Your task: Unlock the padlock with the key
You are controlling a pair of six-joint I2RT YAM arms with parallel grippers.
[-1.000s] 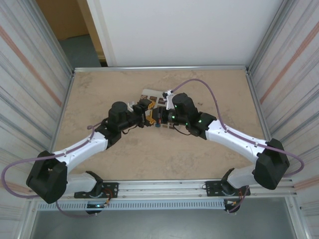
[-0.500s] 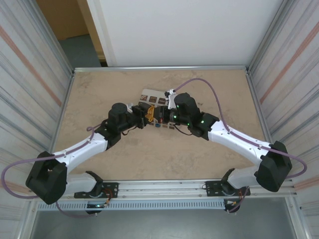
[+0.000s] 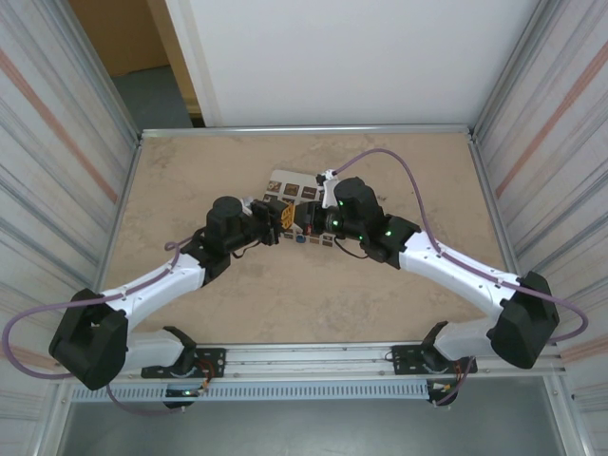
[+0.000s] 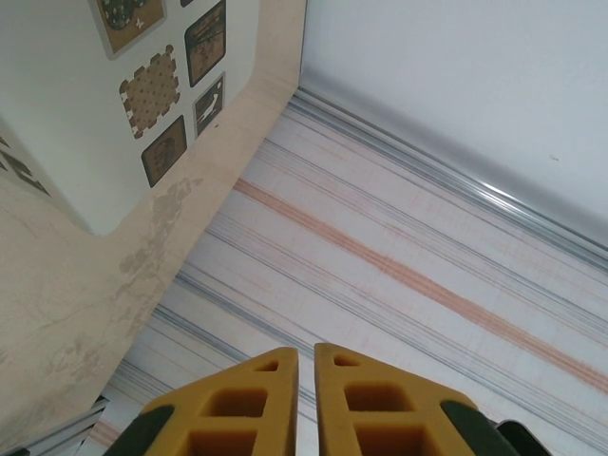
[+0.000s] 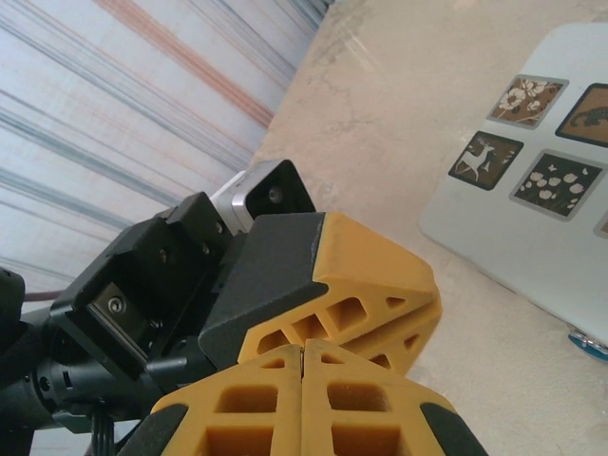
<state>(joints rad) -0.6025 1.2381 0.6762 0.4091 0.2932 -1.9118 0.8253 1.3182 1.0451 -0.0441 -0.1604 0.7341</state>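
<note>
Left wrist view: left gripper (image 4: 304,350) narrow; right wrist view: right gripper (image 5: 302,353) pressed shut beside white box (image 5: 532,237).

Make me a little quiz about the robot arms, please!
1. True or false: the right pincer is wide open.
2. Pick one: the right pincer's fingers are A) yellow, B) green, C) red.
3. Short answer: what white thing lies on the table by the left pincer?
Key: 1 false, it is shut. 2 A. 3 the white box with picture squares.
</note>
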